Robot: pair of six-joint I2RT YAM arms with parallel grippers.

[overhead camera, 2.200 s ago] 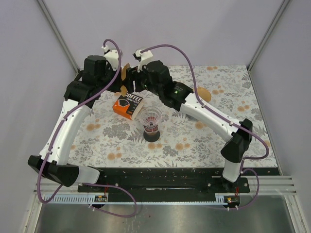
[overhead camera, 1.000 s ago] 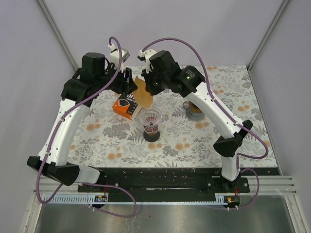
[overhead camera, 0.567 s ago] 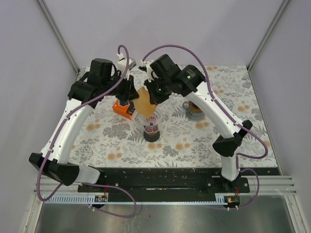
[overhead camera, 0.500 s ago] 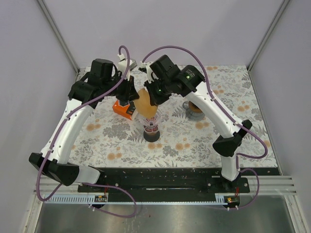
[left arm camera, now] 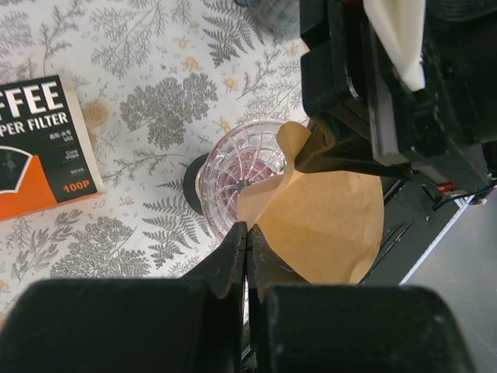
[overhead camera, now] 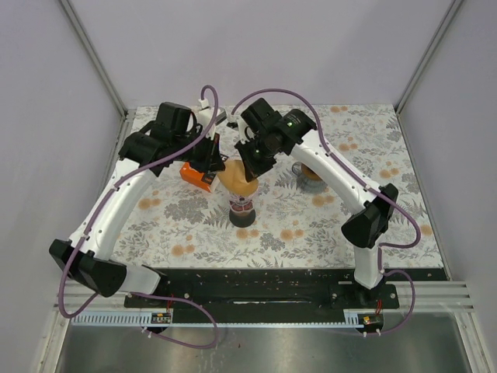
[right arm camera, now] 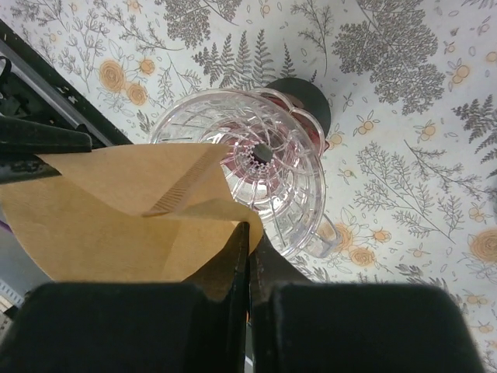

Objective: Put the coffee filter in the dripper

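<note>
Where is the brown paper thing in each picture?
Top external: the coffee filter is in the middle, between the two arms, right over the dripper.
Left wrist: the coffee filter is lower right of centre, beside the dripper.
Right wrist: the coffee filter is at the lower left, beside the dripper.
Shared landmark: the clear dripper.

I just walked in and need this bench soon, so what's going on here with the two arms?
Both arms are handling one coffee filter. The left gripper and the right gripper each pinch an edge of the brown paper, holding it open just over the clear dripper. The paper overlaps the rim but does not look seated inside yet. The filter box lies flat beside the dripper.
</note>
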